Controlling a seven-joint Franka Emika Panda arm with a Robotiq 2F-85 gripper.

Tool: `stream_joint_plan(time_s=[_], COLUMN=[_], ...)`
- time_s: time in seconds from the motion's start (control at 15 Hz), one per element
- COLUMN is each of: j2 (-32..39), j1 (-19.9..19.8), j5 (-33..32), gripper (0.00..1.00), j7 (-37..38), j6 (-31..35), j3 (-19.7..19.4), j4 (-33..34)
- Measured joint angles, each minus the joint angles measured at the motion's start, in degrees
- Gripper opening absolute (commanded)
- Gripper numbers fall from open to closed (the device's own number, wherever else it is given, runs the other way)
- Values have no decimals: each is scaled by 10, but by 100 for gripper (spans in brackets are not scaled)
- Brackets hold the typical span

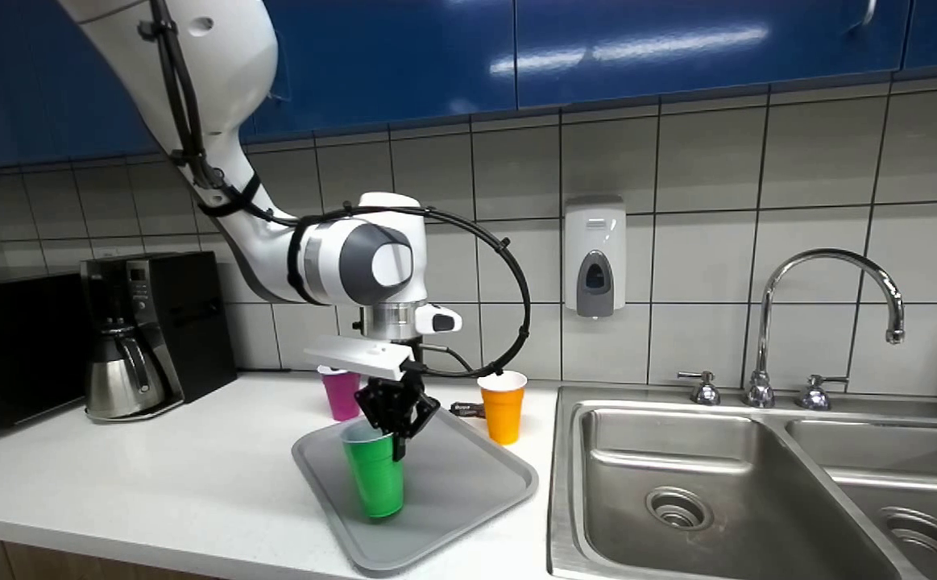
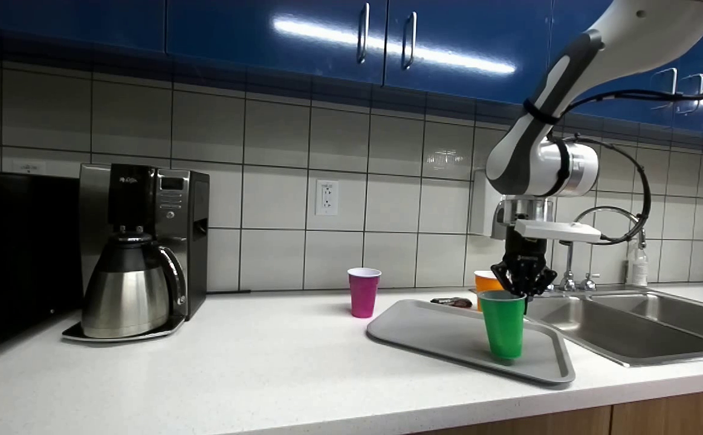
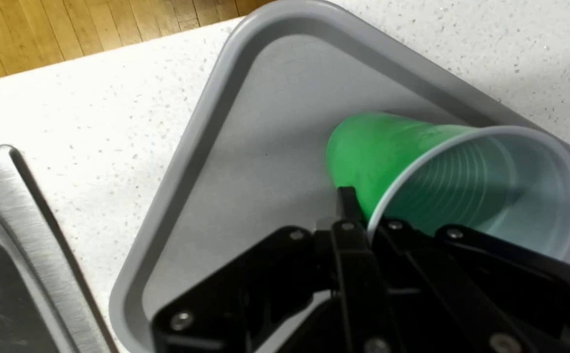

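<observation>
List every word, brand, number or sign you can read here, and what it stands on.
"Mr. Coffee": small script on the coffee maker.
Markings on its control panel: too small to read.
Label on the wall outlet: too small.
Print on the soap dispenser: too small.
Label on the bottle: too blurred.
On the green cup: none seen.

There are three cups (image 1: pixel 375 479), one tray (image 1: pixel 458 475), two basins (image 1: pixel 682 459) and one faucet (image 1: pixel 763 338).
</observation>
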Motion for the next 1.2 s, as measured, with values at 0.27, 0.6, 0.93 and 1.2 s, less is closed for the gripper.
stream_joint_plan(time_s=[0.27,0.6,0.93,1.2], j2=[2,4,8,14], j1=[-1,-1,0,1], j5=[0,0,0,0], gripper=[1,1,1,28], j7=[-11,-22,-29,-30], j6=[0,0,3,8], j3=[-3,-3,-2,0], j4=[0,0,0,0])
